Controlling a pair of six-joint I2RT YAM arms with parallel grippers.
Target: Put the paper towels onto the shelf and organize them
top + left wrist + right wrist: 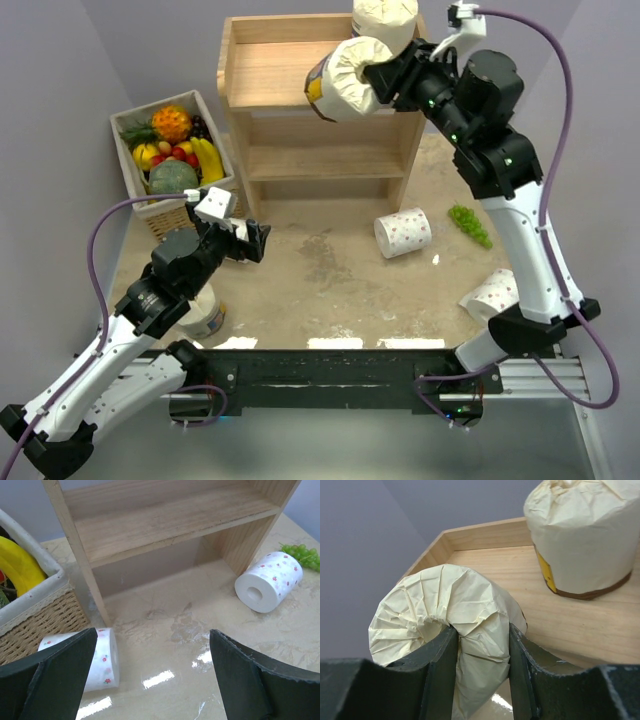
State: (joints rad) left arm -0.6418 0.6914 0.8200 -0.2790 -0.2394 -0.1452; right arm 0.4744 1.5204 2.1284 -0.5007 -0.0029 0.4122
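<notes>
My right gripper (pixel 375 78) is shut on a cream-wrapped paper towel roll (pixel 348 80), pinching its crumpled end and holding it on its side over the front right of the shelf's (pixel 280 75) top board. In the right wrist view its fingers (pixel 440 655) squeeze the roll's (pixel 435 600) wrapping above the board (pixel 580 625). A second cream roll (pixel 385 20) (pixel 580 535) stands upright at the board's back right. A white dotted roll (pixel 403 232) (pixel 267 582) lies on the table before the shelf. My left gripper (pixel 258 240) (pixel 153 632) hangs open and empty.
A wicker fruit basket (pixel 135 125) (pixel 40 615) stands left of the shelf, with a small dotted roll (pixel 102 660) lying by it. Green grapes (pixel 470 225) (pixel 300 555) lie at the right. Another white roll (pixel 492 293) sits behind the right arm; one roll (pixel 205 315) stands under the left arm.
</notes>
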